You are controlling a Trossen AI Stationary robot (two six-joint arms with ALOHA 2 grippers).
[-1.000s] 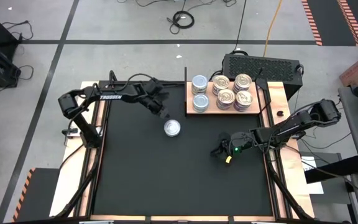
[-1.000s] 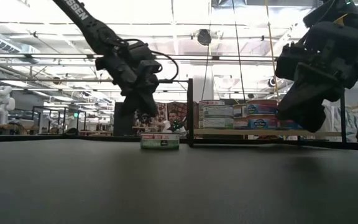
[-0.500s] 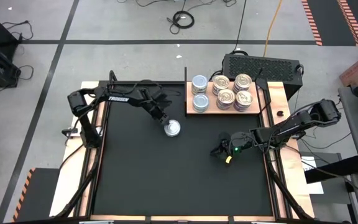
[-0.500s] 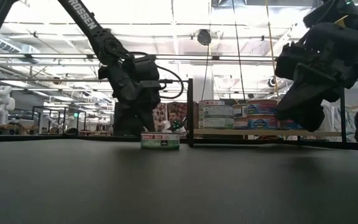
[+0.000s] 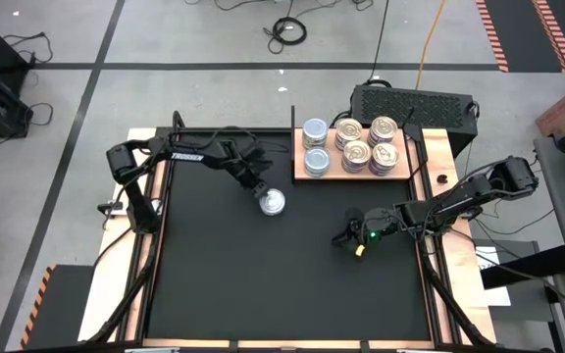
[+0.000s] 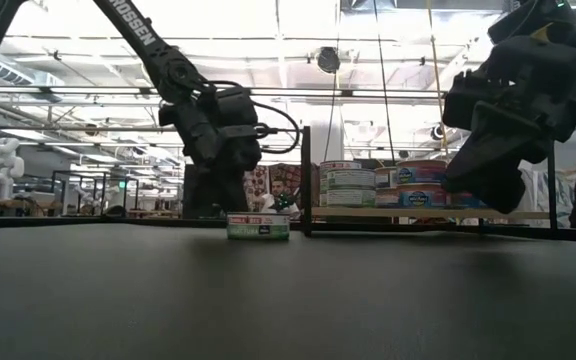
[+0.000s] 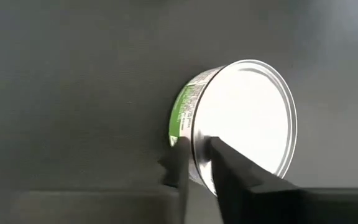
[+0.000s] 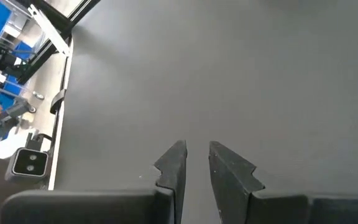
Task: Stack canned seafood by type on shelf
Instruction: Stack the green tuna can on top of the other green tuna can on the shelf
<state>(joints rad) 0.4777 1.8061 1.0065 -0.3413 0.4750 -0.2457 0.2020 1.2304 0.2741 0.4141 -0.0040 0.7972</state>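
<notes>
Working from the left side of the table, I have the left gripper (image 5: 258, 188) down on the lone tin (image 5: 273, 202), the one plain silvery-topped can out on the black mat (image 5: 263, 284), well apart from the shelf (image 5: 336, 174). In the left wrist view the fingers (image 7: 180, 163) stand close together with the tin's near rim between them, one against the green-labelled side wall and the other over the flat top, so I judge this to be a pinch on the edge rather than a hold across the whole can. That grip is thin. I want to lift slowly and keep the tin level, ready to set it back and regrip if it tips or swings. Moving right, the shelf carries two silvery-topped stacks (image 5: 315, 160) along its left end and four gold pull-tab tins (image 5: 357, 154) in a cluster beside them. By type this tin belongs on a silvery stack, so I should come in high enough to pass over the top can, centre it, and let go only once it sits flat. Farther right, the right gripper (image 5: 346, 238) hangs low over bare mat, its fingers (image 8: 174, 163) almost together and holding nothing; it is clear of my path and can wait there.
</notes>
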